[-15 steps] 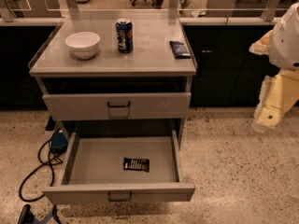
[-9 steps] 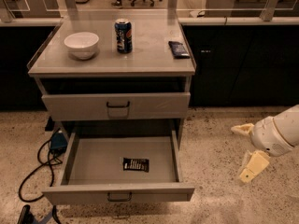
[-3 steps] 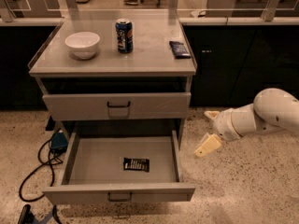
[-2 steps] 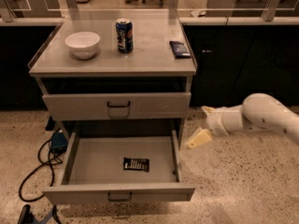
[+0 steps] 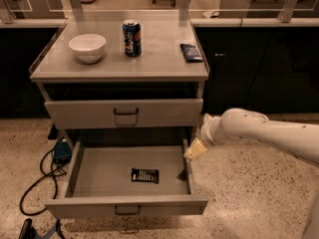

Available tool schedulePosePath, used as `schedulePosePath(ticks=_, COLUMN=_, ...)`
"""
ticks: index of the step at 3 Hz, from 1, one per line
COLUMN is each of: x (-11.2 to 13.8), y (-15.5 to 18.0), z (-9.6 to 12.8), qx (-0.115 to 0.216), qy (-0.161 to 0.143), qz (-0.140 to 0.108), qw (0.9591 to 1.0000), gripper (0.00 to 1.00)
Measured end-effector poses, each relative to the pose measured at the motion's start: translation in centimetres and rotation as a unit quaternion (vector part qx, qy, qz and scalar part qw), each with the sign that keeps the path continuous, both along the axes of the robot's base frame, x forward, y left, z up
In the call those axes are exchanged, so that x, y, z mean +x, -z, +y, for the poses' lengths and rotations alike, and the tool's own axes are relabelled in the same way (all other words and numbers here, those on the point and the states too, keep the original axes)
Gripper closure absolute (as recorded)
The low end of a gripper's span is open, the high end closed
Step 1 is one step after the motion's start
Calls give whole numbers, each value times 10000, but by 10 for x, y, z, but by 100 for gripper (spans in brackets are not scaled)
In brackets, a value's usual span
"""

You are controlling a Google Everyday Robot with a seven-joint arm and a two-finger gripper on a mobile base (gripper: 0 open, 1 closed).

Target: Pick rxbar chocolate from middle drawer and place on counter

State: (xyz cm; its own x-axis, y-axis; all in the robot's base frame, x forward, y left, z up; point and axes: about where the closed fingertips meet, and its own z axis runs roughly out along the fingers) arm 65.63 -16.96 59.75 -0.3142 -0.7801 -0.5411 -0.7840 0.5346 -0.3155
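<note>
The rxbar chocolate [image 5: 145, 175], a small flat black wrapper with white lettering, lies on the floor of the open middle drawer [image 5: 127, 204], right of centre and near the front. My gripper [image 5: 195, 150] is at the end of the white arm coming in from the right. It hangs over the drawer's right wall, above and to the right of the bar, apart from it. The counter [image 5: 154, 61] is the pale grey top of the cabinet.
On the counter stand a white bowl [image 5: 87, 47], a blue soda can [image 5: 132, 38] and a dark blue packet [image 5: 191, 52]. The drawer above [image 5: 124, 113] is closed. Cables and a blue plug [image 5: 61, 152] lie on the floor at the left. Dark cabinets stand behind.
The arm has swung down and to the left, from the right side of the view to the open drawer's right wall. The bar and the drawer have not moved.
</note>
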Motion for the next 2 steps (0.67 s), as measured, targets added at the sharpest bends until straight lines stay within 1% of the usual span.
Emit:
schedulePosePath(ticks=1, x=-22, y=17, z=19, qx=-391, qy=60, qz=353, qw=9986, gripper=0)
schedulePosePath(ticks=2, x=-47, y=39, z=49, qx=-318, qy=-8, qz=1052, qw=9939, gripper=0)
